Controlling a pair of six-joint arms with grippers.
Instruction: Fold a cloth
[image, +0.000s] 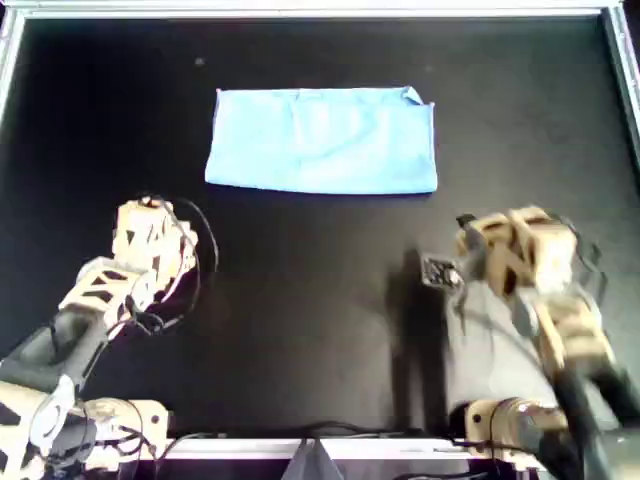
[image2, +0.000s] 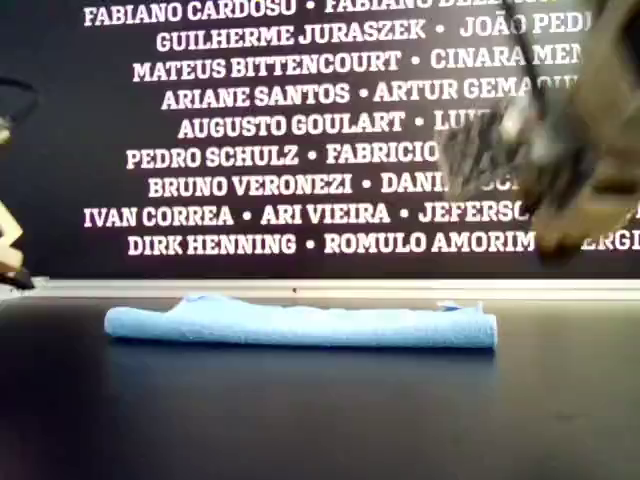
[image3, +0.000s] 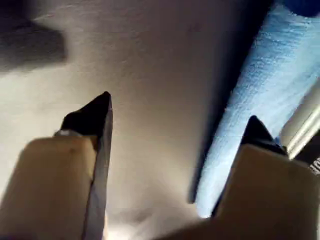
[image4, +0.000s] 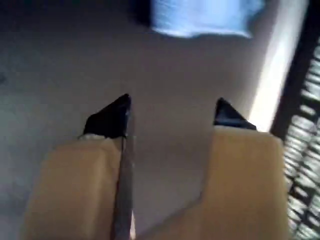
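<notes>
The light blue cloth (image: 322, 140) lies flat as a folded rectangle on the black table, toward the far side in the overhead view. It shows as a low strip (image2: 300, 325) in the exterior view. My left gripper (image: 150, 208) hovers near the overhead view's lower left, short of the cloth's near left corner. Its fingers are open and empty (image3: 180, 107), with the cloth (image3: 265, 100) beside one fingertip. My right gripper (image: 445, 262) hangs below the cloth's right end in the overhead view. It is open and holds nothing (image4: 172, 100), and the cloth (image4: 200, 17) is ahead of it.
A metal rail (image: 300, 10) frames the black table (image: 300, 300). A dark banner with white names (image2: 280, 130) stands behind the far edge. A blurred arm (image2: 570, 140) fills the exterior view's upper right. Cables (image: 200, 250) trail from the left arm.
</notes>
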